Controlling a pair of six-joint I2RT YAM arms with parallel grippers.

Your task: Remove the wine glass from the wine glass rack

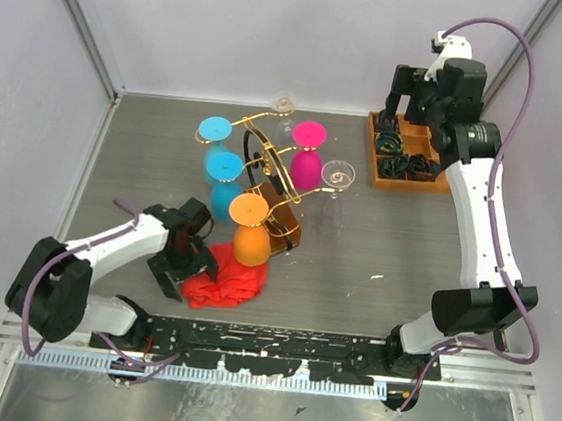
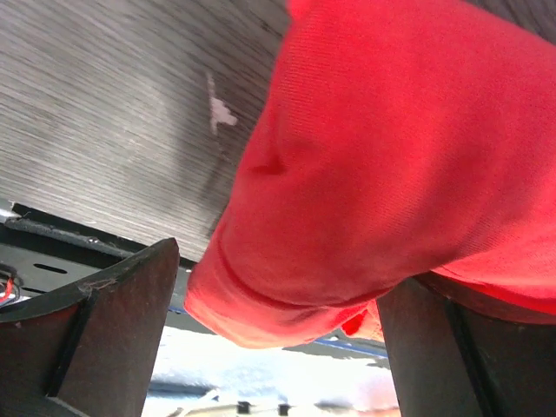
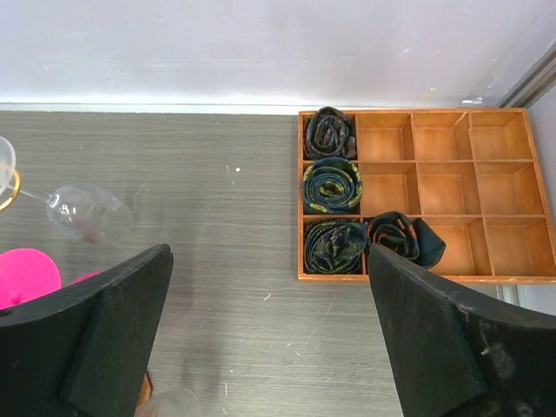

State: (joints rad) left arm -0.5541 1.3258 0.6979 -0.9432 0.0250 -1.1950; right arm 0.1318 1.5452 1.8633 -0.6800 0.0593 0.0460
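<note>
**Glasses on the rack, both grippers well apart from it**

The wine glass rack (image 1: 280, 216) stands mid-table, its gold wire arms carrying stemware upside down by the feet: two blue glasses on the left, an orange glass (image 1: 250, 239) at the near side, a magenta glass (image 1: 306, 168) behind it, and a clear glass (image 1: 338, 174) on the right arm. Any of these is probably light, rigid, slick and breakable. The stem just under the foot looks the safest hold, with the glass slid out along the wire rather than pulled down.

The right gripper (image 3: 269, 347) hovers by the wooden tray (image 3: 439, 187), jaws spread wide and empty. The left gripper (image 2: 278, 347) sits low at the red cloth (image 2: 391, 156), jaws also wide, with cloth bulging between them but not visibly pinched.

The scroll ends are too fine to trace, and another clear glass at the far side is barely legible
</note>
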